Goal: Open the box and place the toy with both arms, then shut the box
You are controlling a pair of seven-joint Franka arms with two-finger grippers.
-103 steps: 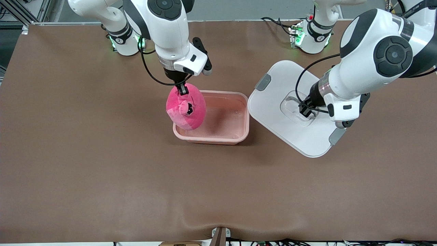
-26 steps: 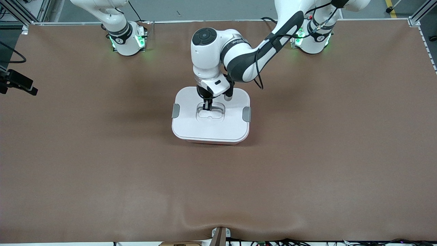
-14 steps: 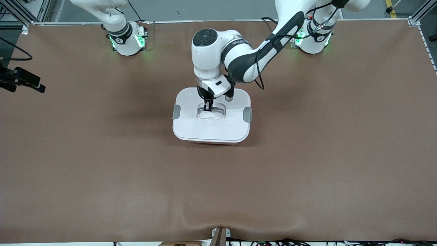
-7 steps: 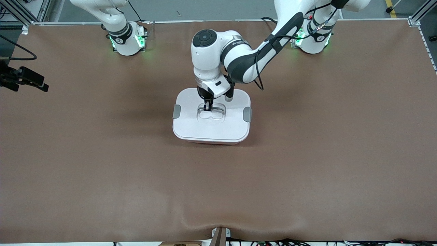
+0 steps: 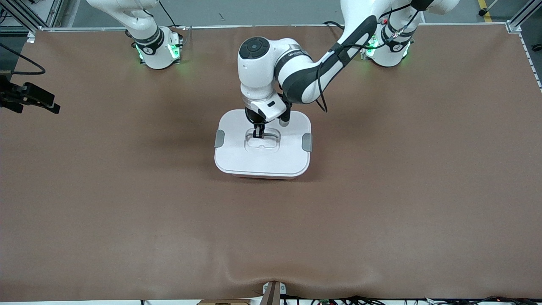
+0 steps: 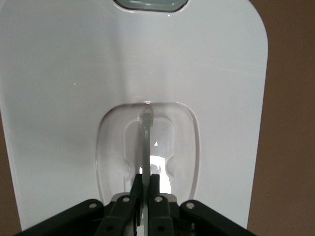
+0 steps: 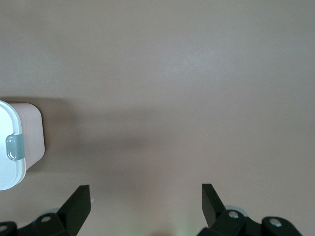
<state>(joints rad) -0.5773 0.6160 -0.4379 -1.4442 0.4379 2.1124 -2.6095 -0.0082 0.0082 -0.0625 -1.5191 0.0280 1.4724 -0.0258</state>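
The box (image 5: 262, 146) stands at the table's middle with its white lid (image 5: 237, 156) on; a sliver of the pink base (image 5: 259, 177) shows under the lid's near edge. Grey clips (image 5: 219, 138) sit at both ends. My left gripper (image 5: 258, 134) is shut on the clear handle (image 6: 146, 125) in the lid's recess, the fingers (image 6: 155, 184) pinching its thin rib. My right gripper (image 7: 145, 196) is open and empty, held high over the right arm's end of the table (image 5: 29, 99); the box's end (image 7: 19, 142) shows in its wrist view. The toy is hidden.
Brown table mat (image 5: 381, 190) all round the box. The two arm bases (image 5: 156, 48) stand along the table's edge farthest from the front camera.
Since the oldest frame the toy has gone out of sight and the lid now sits on the box. In the last second the right gripper drifted slightly; the left stays on the handle.
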